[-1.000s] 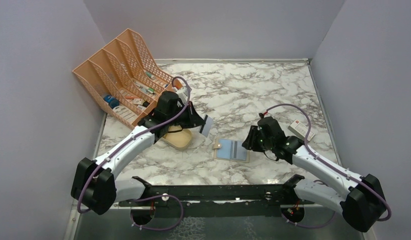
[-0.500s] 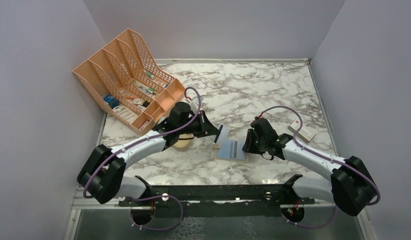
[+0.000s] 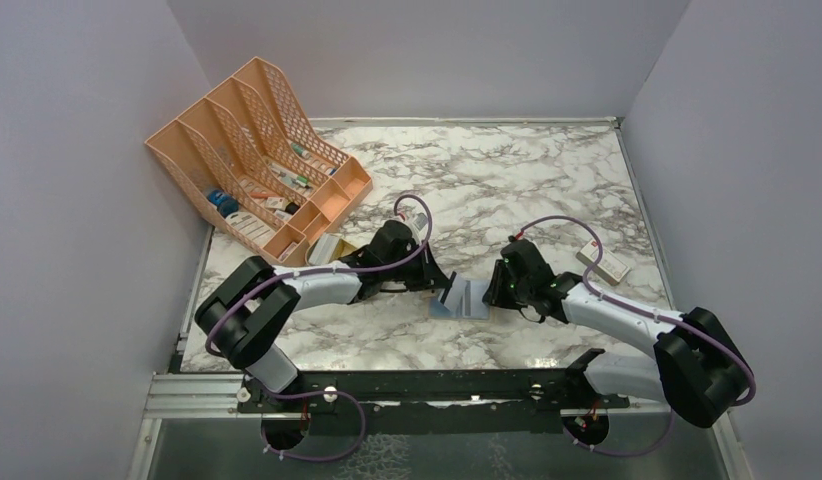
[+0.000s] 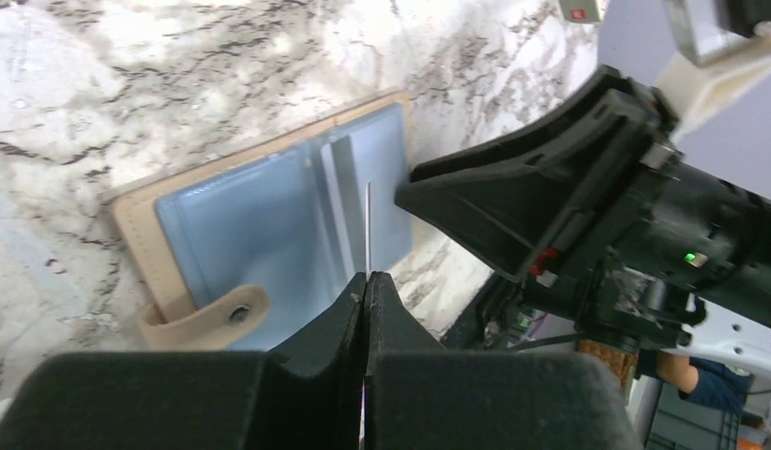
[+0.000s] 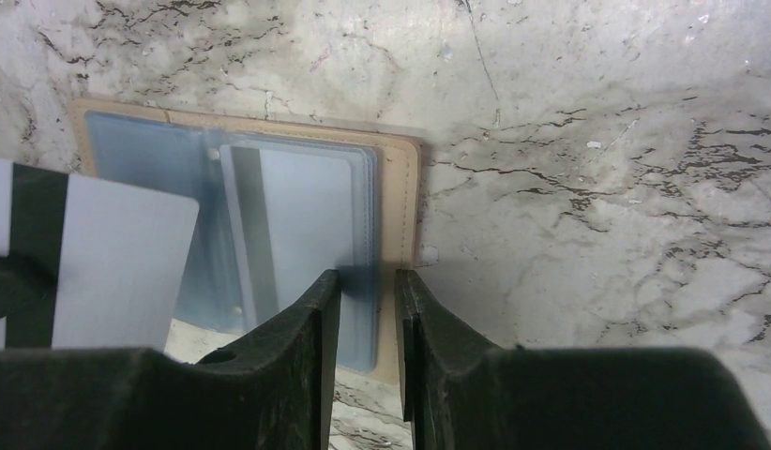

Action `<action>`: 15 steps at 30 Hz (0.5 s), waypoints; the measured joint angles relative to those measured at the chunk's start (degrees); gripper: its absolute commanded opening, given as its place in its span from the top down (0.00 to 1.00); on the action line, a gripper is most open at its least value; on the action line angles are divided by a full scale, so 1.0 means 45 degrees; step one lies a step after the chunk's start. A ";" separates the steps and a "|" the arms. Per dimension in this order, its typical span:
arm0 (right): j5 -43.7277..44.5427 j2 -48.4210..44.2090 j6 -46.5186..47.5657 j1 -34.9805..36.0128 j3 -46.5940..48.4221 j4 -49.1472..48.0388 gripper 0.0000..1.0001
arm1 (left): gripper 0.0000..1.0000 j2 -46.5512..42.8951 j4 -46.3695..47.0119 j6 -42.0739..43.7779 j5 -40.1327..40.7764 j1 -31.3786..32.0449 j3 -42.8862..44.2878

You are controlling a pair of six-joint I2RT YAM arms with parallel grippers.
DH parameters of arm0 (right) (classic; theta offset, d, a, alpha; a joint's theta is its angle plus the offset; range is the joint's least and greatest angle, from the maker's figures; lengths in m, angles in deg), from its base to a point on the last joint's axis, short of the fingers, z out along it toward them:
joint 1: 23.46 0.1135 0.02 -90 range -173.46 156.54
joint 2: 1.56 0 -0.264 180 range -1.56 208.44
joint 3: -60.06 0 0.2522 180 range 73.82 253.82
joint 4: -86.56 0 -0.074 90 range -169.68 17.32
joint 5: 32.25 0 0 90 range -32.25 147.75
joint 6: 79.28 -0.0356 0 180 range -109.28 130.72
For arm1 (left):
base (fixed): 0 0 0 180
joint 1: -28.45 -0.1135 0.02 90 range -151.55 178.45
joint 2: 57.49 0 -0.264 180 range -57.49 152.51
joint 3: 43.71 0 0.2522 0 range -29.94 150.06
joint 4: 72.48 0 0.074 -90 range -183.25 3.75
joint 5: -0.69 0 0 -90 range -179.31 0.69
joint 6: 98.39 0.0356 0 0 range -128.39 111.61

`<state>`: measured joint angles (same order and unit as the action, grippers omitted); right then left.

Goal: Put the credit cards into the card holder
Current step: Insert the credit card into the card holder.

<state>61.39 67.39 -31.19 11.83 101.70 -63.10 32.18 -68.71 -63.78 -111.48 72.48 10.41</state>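
Step in hand: by my reading, feeding the credit card (image 4: 368, 220) into a pocket of the open card holder (image 5: 412, 202).
Left gripper (image 4: 366, 278): jaws pressed together on the credit card. The card stands on edge over the holder's middle fold, at the centre of the left wrist view.
Right gripper (image 5: 368, 281): jaws nearly together, straddling the near edge of the clear pocket at lower centre of its view. I cannot tell whether they clamp it.
Card holder: lies open on the marble table (image 3: 487, 180), centre of the top view, between the two grippers. A striped card (image 5: 302, 211) sits in its right-hand pocket.
Doing it well: bring the card's leading edge down low and square to the pocket mouth, then slide it along the sleeve. The right gripper should steady the holder meanwhile.
Risk: a tilted card may catch on the pocket lip or push the holder away.
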 measured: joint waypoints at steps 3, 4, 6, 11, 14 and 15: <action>-0.0034 -0.0010 -0.0010 0.0000 -0.0068 -0.0160 0.74 | 1.00 0.0311 0.0005 0.0053 0.0219 0.0015 0.0000; -0.0044 -0.0015 -0.0015 0.0000 -0.0092 -0.0204 0.74 | 1.00 0.0384 0.0005 0.0058 0.0277 0.0019 0.0000; -0.0073 -0.0029 -0.0024 0.0000 -0.0141 -0.0306 0.74 | 1.00 0.0495 0.0010 0.0063 0.0355 0.0049 0.0000; -0.0087 -0.0102 -0.0078 -0.0010 -0.0248 -0.0437 0.74 | 1.00 0.0699 0.0015 0.0058 0.0476 0.0083 0.0000; -0.0092 -0.0146 -0.0102 -0.0010 -0.0291 -0.0486 0.74 | 1.00 0.0758 0.0024 0.0049 0.0529 0.0097 0.0000; -0.0092 -0.0160 -0.0102 -0.0010 -0.0306 -0.0500 0.74 | 1.00 0.0777 0.0029 0.0049 0.0544 0.0107 0.0000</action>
<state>60.98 66.67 -31.65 11.79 100.32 -65.35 35.67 -68.57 -63.57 -109.03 72.96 10.41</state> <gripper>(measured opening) 0.266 0.010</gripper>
